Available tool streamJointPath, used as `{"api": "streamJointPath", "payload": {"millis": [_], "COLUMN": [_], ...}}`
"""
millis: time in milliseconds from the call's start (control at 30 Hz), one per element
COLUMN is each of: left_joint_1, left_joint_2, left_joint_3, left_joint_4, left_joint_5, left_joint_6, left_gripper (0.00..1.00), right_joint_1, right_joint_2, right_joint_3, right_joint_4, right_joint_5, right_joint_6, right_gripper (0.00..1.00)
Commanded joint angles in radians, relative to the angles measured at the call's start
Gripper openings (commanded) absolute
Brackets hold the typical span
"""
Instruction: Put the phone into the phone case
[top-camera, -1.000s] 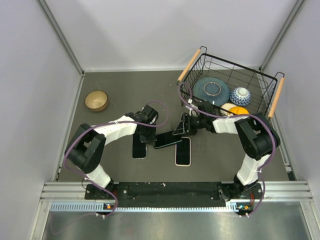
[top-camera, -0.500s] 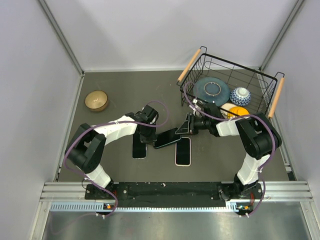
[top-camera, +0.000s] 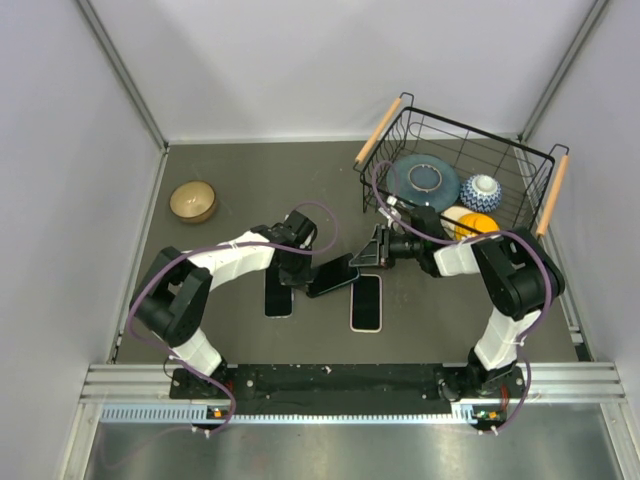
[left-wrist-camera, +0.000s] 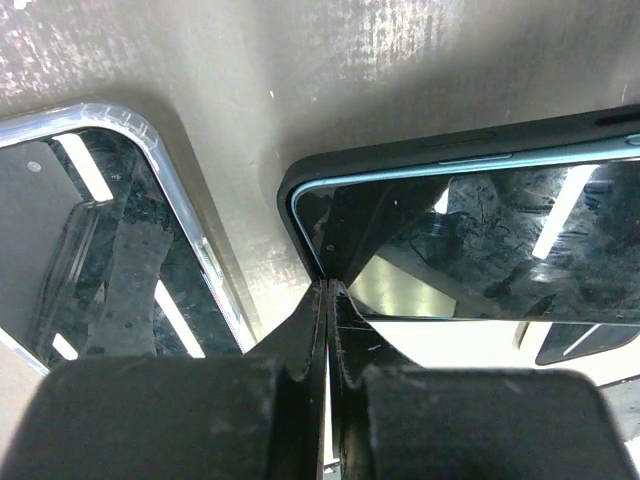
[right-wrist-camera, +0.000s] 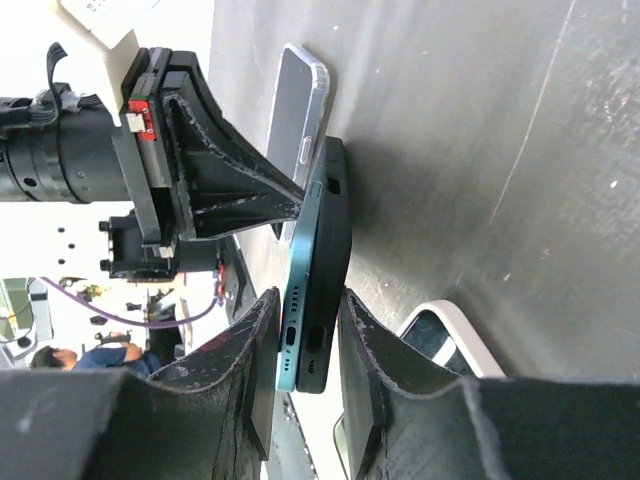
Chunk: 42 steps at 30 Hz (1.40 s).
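The teal-edged phone (right-wrist-camera: 303, 285) lies partly in the black phone case (right-wrist-camera: 338, 240), tilted up off the table (top-camera: 230, 170). In the top view the pair (top-camera: 335, 275) sits mid-table between both arms. My right gripper (right-wrist-camera: 308, 300) is shut on their right end, one finger on the screen side and the other on the case back. My left gripper (left-wrist-camera: 328, 292) is shut and empty. Its tips rest on the phone's (left-wrist-camera: 470, 240) screen at the left corner, inside the case rim (left-wrist-camera: 300, 180).
A second phone in a clear case (top-camera: 278, 296) lies just left of the pair, and a third in a white case (top-camera: 366, 302) just below it. A tan bowl (top-camera: 193, 201) sits at the far left. A wire basket (top-camera: 520, 160) of dishes stands at the back right.
My right gripper's jaws have narrowed from wide apart onto the end of the phone and case. The left arm has stayed in place.
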<state>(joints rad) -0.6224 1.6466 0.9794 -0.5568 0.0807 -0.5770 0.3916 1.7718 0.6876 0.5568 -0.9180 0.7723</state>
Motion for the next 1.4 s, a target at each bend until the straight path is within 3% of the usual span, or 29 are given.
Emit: {"api": "streamJointPath", "payload": {"millis": [0,67,200,367,400,500,600,733,767,967,1200,1367], "left_joint_1": [0.006,0.006,0.006,0.006,0.006,0.007,0.004,0.006,0.006,0.004,0.004,0.004], "left_joint_2": [0.002,0.002,0.007,0.002,-0.001,-0.004,-0.016,-0.03,-0.027,0.002,0.012,0.013], "left_joint_3": [-0.011,-0.011,-0.01,-0.007,-0.007,0.002,0.008,0.016,0.018,0.036,0.036,0.041], "left_joint_4": [0.028,0.031,0.026,0.021,0.02,0.012,0.003,-0.002,-0.002,-0.002,0.006,0.005], "left_joint_5": [-0.048,-0.047,-0.052,-0.058,-0.059,-0.061,-0.061,-0.064,-0.062,-0.052,-0.042,-0.039], "left_joint_6": [0.009,0.009,0.014,0.02,0.022,0.026,0.026,0.026,0.028,0.031,0.034,0.036], "left_gripper": [0.0,0.0,0.0,0.0,0.0,0.0,0.02,0.16,0.16,0.08,0.07,0.06], "right_joint_1": [0.006,0.007,0.006,0.007,0.006,0.007,0.006,0.006,0.007,0.007,0.009,0.01], "right_joint_2": [-0.048,-0.046,-0.041,-0.025,-0.02,-0.018,-0.025,-0.038,-0.038,-0.044,-0.029,-0.035], "right_joint_3": [-0.005,-0.014,-0.03,-0.037,-0.039,-0.042,-0.04,-0.031,-0.031,-0.026,-0.023,-0.022], "right_joint_4": [0.096,0.123,0.193,0.267,0.284,0.292,0.244,0.167,0.157,0.158,0.157,0.155], "right_joint_5": [-0.093,-0.105,-0.117,-0.117,-0.117,-0.108,-0.09,-0.076,-0.078,-0.093,-0.088,-0.084], "right_joint_6": [0.022,0.044,0.103,0.157,0.166,0.168,0.139,0.09,0.084,0.107,0.12,0.133], "right_gripper": [0.29,0.43,0.42,0.29,0.18,0.03,0.0,0.0,0.01,0.32,0.32,0.43]}}
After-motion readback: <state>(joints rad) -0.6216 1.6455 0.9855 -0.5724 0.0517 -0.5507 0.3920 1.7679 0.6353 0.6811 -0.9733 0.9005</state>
